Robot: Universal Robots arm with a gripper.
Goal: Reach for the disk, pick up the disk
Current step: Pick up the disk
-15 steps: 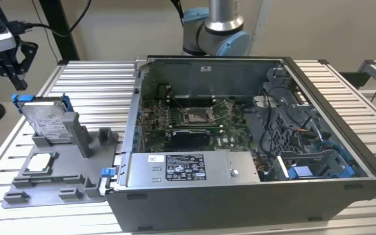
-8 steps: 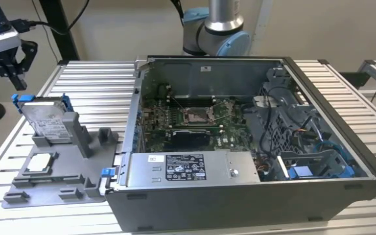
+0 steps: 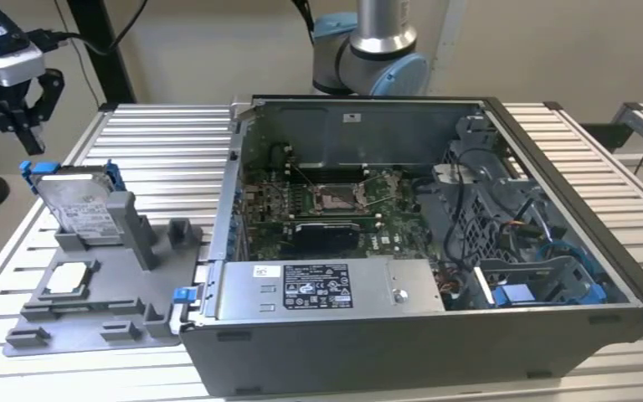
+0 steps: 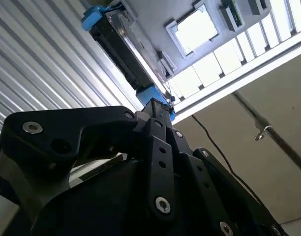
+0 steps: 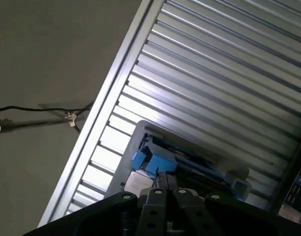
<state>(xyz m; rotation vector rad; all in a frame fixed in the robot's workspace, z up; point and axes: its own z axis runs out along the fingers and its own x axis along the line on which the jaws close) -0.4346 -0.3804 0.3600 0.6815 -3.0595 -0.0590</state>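
Fingers [image 4: 158, 129] of the one gripper [image 3: 33, 142] press together, holding nothing, above one disk [image 3: 76, 201] upright in one grey stand [image 3: 87, 314].

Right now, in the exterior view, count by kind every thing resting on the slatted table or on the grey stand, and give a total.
Disk: 1
Grey stand: 1
White-faced chip: 1
Open computer case: 1
Memory stick: 1
Total: 5
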